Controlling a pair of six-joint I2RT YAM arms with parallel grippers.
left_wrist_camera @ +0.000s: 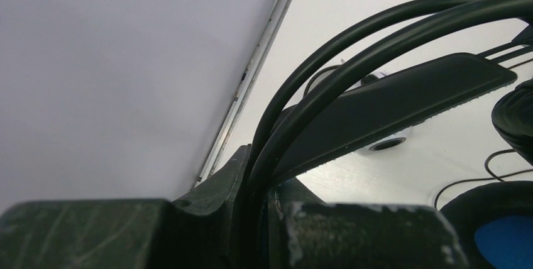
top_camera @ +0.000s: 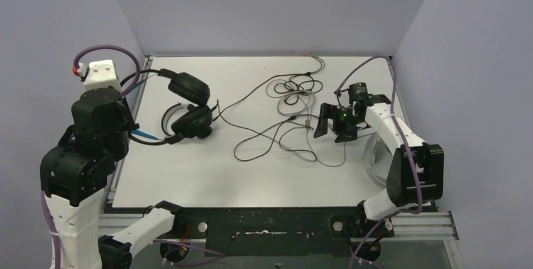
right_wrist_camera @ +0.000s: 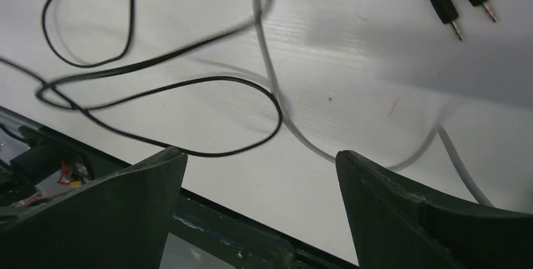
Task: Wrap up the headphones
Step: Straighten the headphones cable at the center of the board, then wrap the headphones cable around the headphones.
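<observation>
Clearance on table: near strip open, centre and left blocked.
Bare table [top_camera: 207,184] along near edge, passable. Tangled cables [top_camera: 286,115] sprawled across centre, beneath wide-spread right gripper [top_camera: 332,129]. Black headset [top_camera: 187,107] at left; white headset [top_camera: 373,154] partly under right arm.

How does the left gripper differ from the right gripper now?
The left gripper is shut on the thin headband bars of the black over-ear headphones; the right gripper is open and holds nothing. The left gripper is near the left edge of the white table; the right gripper is above the loose thin black cable and pale grey cable. Both have dark fingers.
</observation>
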